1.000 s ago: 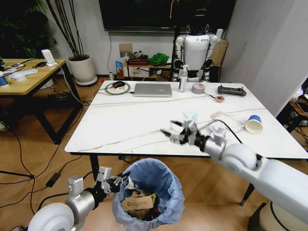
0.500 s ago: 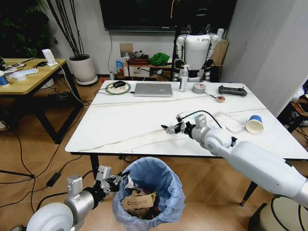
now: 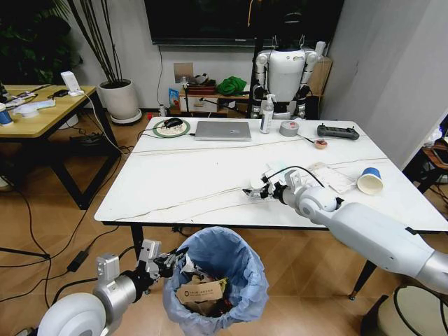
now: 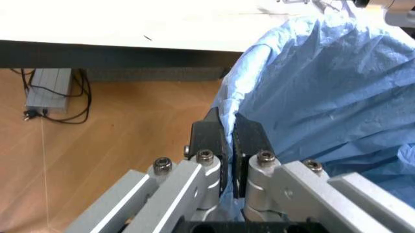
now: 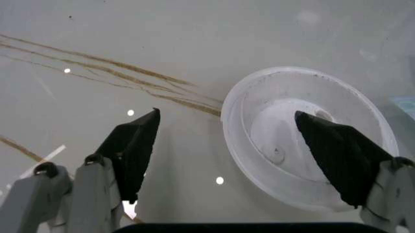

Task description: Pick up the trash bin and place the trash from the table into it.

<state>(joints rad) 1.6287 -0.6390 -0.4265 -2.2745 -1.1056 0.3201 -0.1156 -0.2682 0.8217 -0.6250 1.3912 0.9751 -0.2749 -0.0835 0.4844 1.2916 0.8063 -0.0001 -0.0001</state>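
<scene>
The left tool [image 4: 227, 145] pinches the trash bin [image 3: 215, 280] bag rim below the table [image 3: 182, 175] edge — ready for drops; the right tool [image 5: 227, 160] gapes empty over, probably, a white lid [image 5: 308, 141].

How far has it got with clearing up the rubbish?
Partly done: the trash bin, held by its bag in the left gripper, already holds wrappers. The right gripper hangs open over a white lid on the table. A paper cup also remains.
</scene>
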